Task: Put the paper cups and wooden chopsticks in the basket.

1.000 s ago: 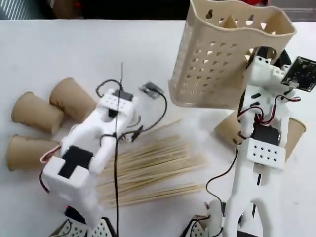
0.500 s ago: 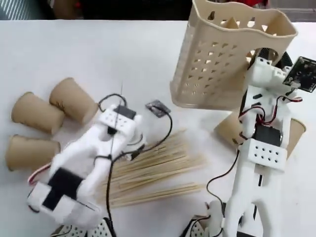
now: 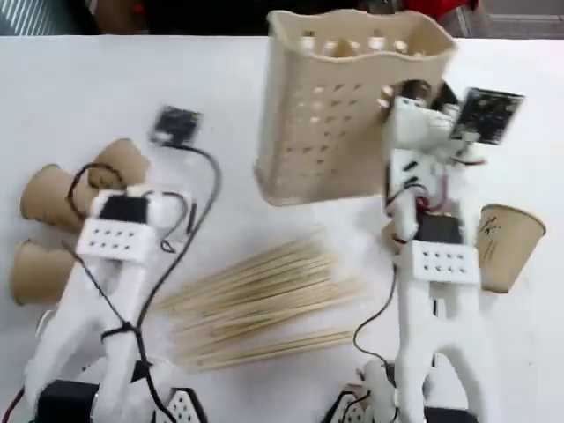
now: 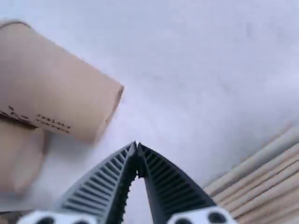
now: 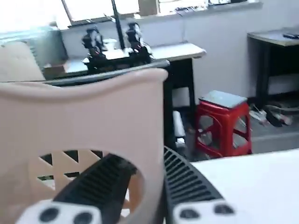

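I'm pinching the basket (image 3: 352,106) wall with the right gripper (image 5: 148,173), the left gripper (image 4: 137,148) jaws pressed together; the thin pinch risks slipping.

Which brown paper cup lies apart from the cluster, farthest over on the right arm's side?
The brown paper cup lying near the table's right edge, just outside the right arm. Three of the other cups are bunched together at the left, around the left arm.

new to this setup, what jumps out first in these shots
The basket stands out first, at the table's far middle, gripped by its rim in the right hand. Nearer the arms, a loose pile of chopsticks lies between them. Cups lie on their sides at the left, by the shut left hand.
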You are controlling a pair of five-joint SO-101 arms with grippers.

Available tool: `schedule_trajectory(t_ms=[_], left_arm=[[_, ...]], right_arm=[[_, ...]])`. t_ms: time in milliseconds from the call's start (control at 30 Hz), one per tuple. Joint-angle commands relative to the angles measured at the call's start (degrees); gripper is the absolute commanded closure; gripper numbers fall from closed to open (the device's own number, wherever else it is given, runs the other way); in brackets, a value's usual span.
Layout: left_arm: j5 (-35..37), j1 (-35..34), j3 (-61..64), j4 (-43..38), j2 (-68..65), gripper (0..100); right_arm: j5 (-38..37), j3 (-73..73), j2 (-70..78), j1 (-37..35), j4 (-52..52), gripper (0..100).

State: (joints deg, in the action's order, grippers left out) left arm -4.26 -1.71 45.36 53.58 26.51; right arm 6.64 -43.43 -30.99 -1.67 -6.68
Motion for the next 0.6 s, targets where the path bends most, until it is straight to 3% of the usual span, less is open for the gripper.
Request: schedule_trajectory(t_ms=[0,233,433,567], left_arm=[[3.3,-1.5,5.3,-9.1,2.7,97],[3.3,-4.5,7.4,-11.4,6.6,97],[3.3,-4.0,9.1,-11.9,7.3,97],[3.3,-4.0,9.1,-11.9,7.3,97]], right_arm=[[-0.4,2.1,4.4,-5.1,-13.1,98.2],[-0.4,-5.1,19.5,-8.8,-40.0,98.2],[-0.5,-2.8,37.3,-8.7,-52.9,98.2],[-4.6,-1.3,46.0,-8.7,-54.3,98.2]])
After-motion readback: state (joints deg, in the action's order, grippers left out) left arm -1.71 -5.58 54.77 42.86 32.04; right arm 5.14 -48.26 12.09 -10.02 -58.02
